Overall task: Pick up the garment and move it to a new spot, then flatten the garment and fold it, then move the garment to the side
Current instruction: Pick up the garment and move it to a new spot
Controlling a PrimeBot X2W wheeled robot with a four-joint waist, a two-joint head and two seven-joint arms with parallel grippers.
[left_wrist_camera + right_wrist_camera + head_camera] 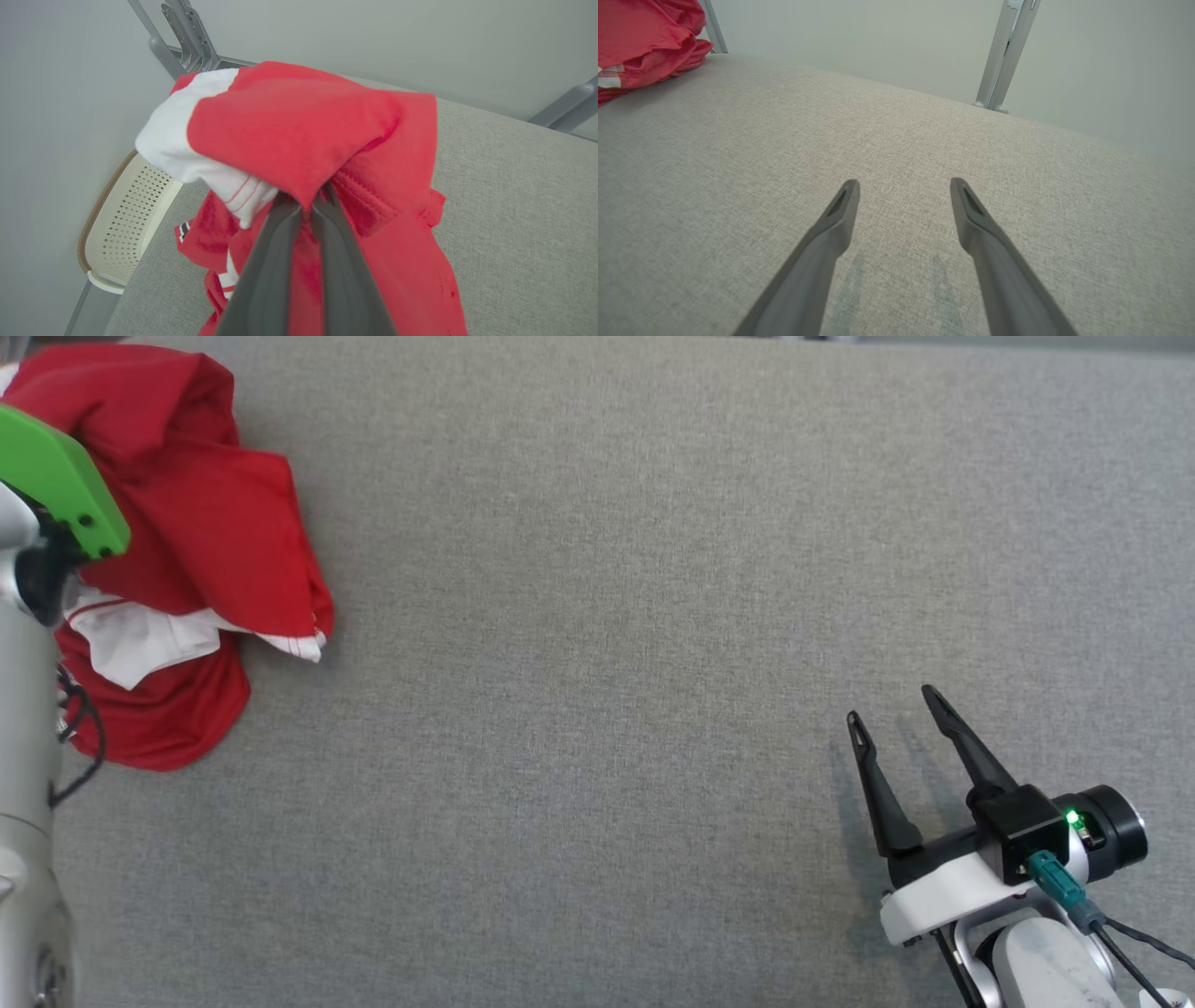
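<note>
Grey cloth surface (653, 616), crumpled red garment (215, 523), white panels, left gripper (307, 204) pinching it

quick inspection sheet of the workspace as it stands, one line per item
surface: grey fabric top, flat.
job's things: red and white garment, bunched at the left edge.
clutter: nothing seen.
grippers: left pincer shut on the garment; right pincer open, holding nothing, over bare fabric.
cables: dark leads at the right wrist; black cable along the left arm.
surroundings: cream perforated basket beyond the edge; grey metal frame; pale wall.
</note>
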